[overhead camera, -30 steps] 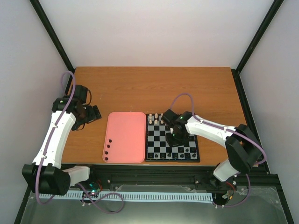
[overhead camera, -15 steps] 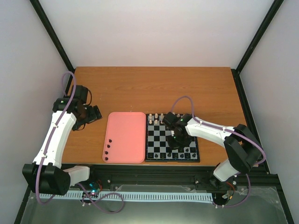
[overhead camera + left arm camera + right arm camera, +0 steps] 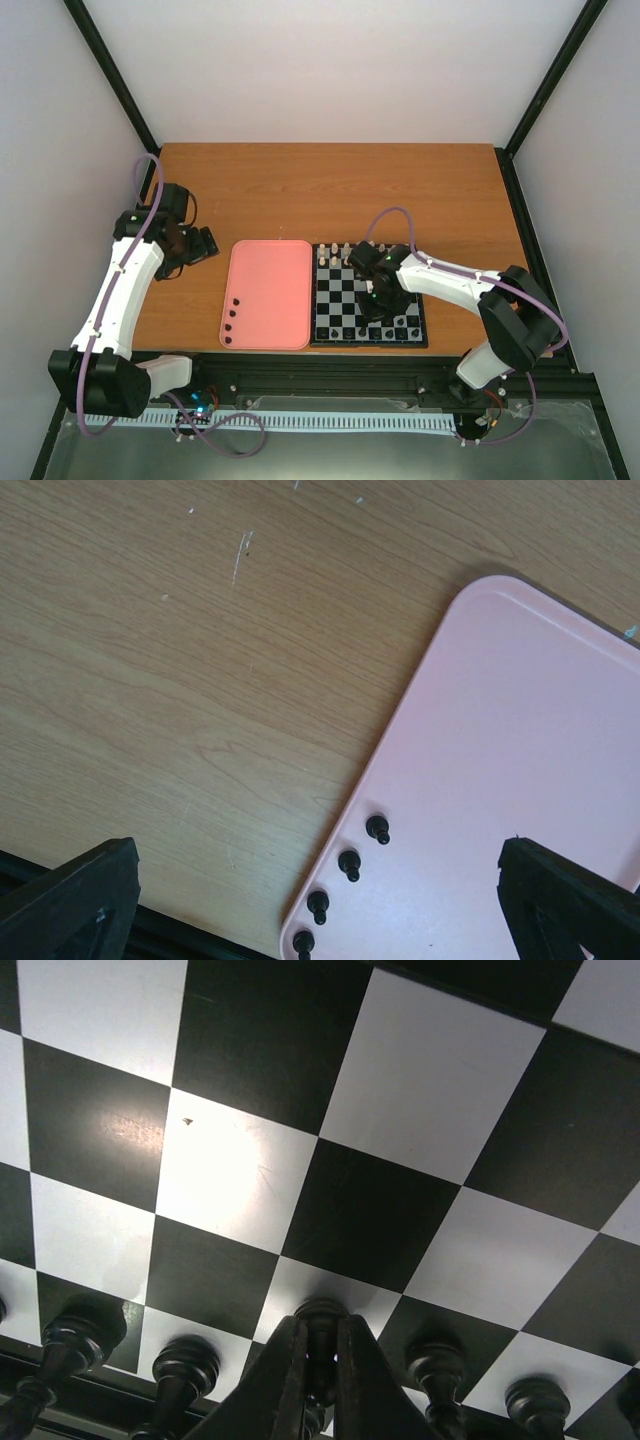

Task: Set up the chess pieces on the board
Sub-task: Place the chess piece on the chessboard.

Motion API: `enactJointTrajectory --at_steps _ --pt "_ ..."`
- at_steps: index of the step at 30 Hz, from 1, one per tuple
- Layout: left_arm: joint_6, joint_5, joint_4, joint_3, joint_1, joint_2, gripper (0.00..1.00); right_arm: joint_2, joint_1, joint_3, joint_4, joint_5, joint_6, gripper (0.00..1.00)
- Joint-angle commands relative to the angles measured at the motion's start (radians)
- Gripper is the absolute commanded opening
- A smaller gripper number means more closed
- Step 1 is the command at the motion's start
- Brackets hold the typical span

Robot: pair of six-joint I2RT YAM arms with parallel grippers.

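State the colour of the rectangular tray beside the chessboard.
The tray is pink; the top external view shows it best.

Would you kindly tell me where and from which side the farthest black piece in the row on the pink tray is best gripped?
Take the farthest black piece by its round head, coming straight down from above: it appears to stand upright on the pink tray. Pinch across the row, since its neighbour stands close along it.

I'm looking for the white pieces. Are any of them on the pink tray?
No, the pink tray holds only four black pieces, lined up by its left edge.
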Motion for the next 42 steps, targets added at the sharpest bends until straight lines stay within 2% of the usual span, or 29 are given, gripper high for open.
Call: enactJointTrajectory --at_steps 1,42 --pt "-0.008 0.000 0.017 0.002 0.004 0.003 1.00 0.001 -0.005 -0.016 0.002 0.001 -0.006 0.07" --pt "-0.026 0.016 0.017 -0.038 0.004 -0.060 1.00 -0.070 -0.005 0.081 -0.091 0.063 -0.020 0.35"
